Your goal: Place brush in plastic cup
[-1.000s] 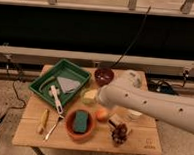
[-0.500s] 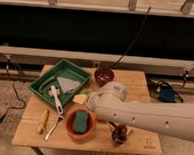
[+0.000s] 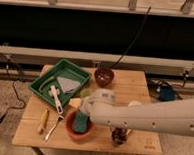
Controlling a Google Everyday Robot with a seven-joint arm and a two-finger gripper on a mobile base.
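White casing hides most of the gripper, which sits at the arm's left end, above the far rim of the terracotta bowl and just beside the plastic cup. Its jaws are spread wide and hold nothing.

Change noted: over the last second the arm has swung leftward and toward the near edge of the wooden table. It now covers the middle of the table and part of the cup.

The brush has not moved. It lies across the front lip of the green tray, head inside, handle running out onto the table toward the fork and the yellow stick. It is near the gripper but apart from it.

Assessment: the reach is closing on the brush. The grasp has not begun, and the whole transfer remains. The cup stands close to the brush, so the carry should be short.
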